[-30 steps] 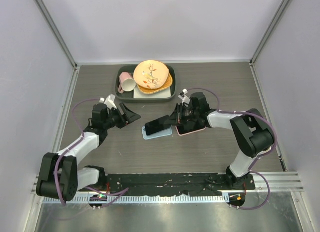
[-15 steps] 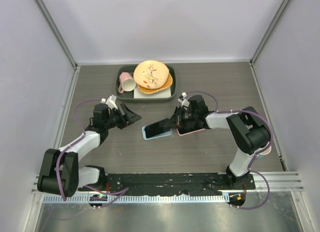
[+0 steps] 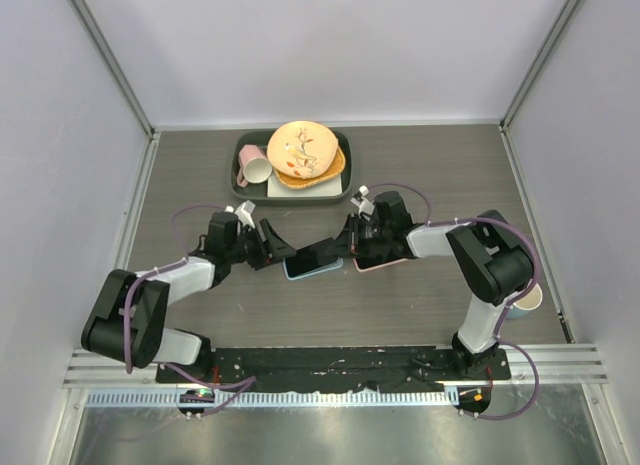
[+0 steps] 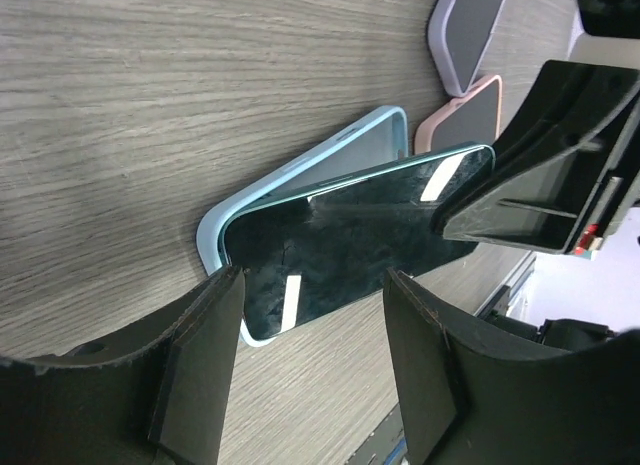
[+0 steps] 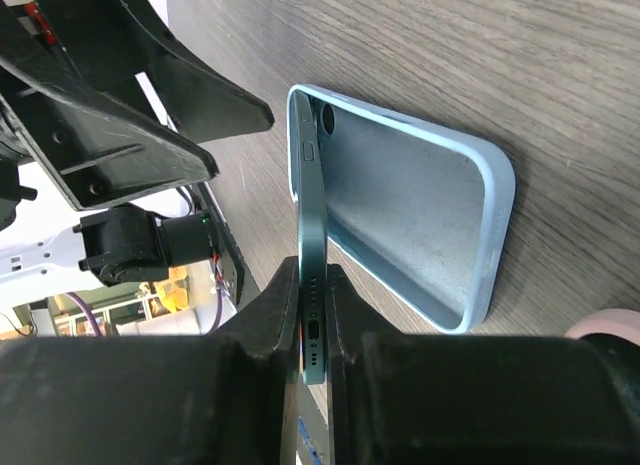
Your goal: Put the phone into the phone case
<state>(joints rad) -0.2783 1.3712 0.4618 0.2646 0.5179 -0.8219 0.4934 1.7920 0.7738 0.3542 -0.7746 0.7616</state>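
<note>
On the grey wood-grain table (image 3: 400, 315), our right gripper (image 5: 310, 285) is clamped on the phone (image 4: 350, 235), tilting its far end into the blue case (image 5: 400, 215) (corner first, we reckon), while the left gripper (image 4: 312, 285) hovers parted, ready to steady it.

The phone case (image 4: 335, 155) is light blue. It lies flat in the middle of the scene with its open side up. The phone (image 4: 350, 235) has a shiny black screen and a green rim. It is tilted over the case, with its left end down at the case's left end and its right end lifted up.
</note>
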